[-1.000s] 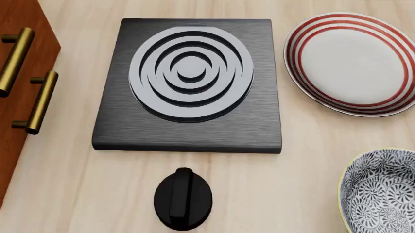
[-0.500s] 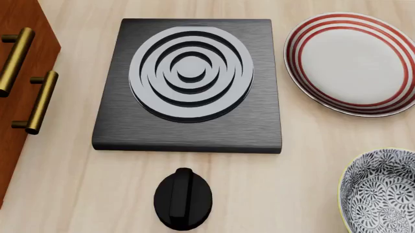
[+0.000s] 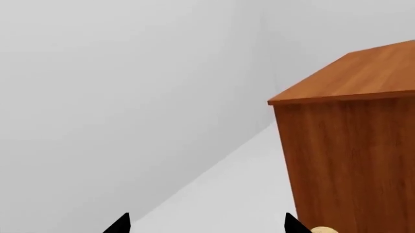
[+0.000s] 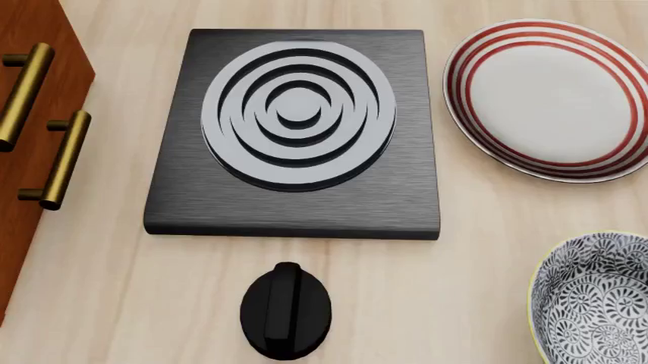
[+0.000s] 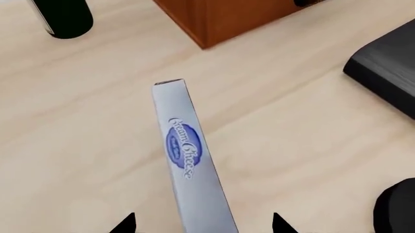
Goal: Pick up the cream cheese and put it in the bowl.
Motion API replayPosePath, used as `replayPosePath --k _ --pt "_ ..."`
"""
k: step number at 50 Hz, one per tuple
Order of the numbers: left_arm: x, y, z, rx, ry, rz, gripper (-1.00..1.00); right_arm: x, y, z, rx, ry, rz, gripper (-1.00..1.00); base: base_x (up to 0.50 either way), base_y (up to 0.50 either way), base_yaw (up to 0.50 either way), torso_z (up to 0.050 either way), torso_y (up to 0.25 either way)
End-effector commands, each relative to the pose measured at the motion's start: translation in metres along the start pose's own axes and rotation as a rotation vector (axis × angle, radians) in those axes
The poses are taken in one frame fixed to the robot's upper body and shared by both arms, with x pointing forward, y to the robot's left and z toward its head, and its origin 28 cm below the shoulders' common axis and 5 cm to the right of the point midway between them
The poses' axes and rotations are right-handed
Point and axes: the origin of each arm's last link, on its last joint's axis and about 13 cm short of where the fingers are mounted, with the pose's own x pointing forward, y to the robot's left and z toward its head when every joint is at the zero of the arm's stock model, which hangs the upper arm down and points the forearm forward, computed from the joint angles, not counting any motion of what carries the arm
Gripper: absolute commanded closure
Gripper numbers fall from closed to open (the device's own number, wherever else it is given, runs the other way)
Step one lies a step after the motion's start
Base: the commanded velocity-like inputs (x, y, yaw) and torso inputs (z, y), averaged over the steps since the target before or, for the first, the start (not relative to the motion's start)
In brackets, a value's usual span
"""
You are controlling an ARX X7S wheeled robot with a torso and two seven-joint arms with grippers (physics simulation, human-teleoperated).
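Lying on the tabletop [image 5: 311, 141], centre frame: cream cheese [image 5: 189, 160] between spread right jaws; bowl [image 4: 597, 299] lower right; left jaws spread.

both arms are unseen from the head view. left hand [image 3: 206, 225]: only two dark fingertips seen, spread apart. right hand [image 5: 204, 224]: fingertips likewise spread.

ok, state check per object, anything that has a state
cream cheese: on its narrow edge on the table, not gripped
bowl: upright, visible part holds nothing
plate: flat, bare
stove knob: setting unreadable
drawer handles: drawers look shut
left fingers: apart, holding nothing
right fingers: apart, either side of the box
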Motion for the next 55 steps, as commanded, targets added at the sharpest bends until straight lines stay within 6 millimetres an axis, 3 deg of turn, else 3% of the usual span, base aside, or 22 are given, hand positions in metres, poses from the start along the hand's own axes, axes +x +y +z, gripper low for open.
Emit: replayPosePath --k 1,9,28,29,45,55 --pt "0.001 0.0 -0.011 0.003 -0.005 0.008 -1.0 0.006 -0.002 -0.004 0.003 0.015 0.007 -1.0 0.0 0.0 0.0 0.0 0.0" --pt "0.006 0.001 0.003 -0.014 -0.011 0.02 -1.0 0.011 -0.005 -0.006 0.001 0.027 0.013 -1.0 0.0 0.0 0.0 0.0 0.0" --pt "0.007 -0.002 0.004 -0.002 -0.007 0.018 -1.0 0.018 -0.004 -0.012 -0.005 0.043 0.015 -1.0 0.0 0.0 0.0 0.0 0.0" --pt "0.007 -0.002 0.004 -0.001 -0.007 0.018 -1.0 0.017 -0.004 -0.011 -0.004 0.042 0.015 1.0 0.0 0.0 0.0 0.0 0.0" --pt "0.006 -0.003 0.005 0.004 -0.002 0.015 -1.0 -0.013 0.026 0.002 -0.071 -0.021 0.056 1.0 0.0 0.0 0.0 0.0 0.0" --pt "0.006 -0.002 0.004 -0.001 -0.003 0.026 -1.0 -0.033 0.029 0.019 -0.1 -0.107 0.019 1.0 0.0 0.0 0.0 0.0 0.0"
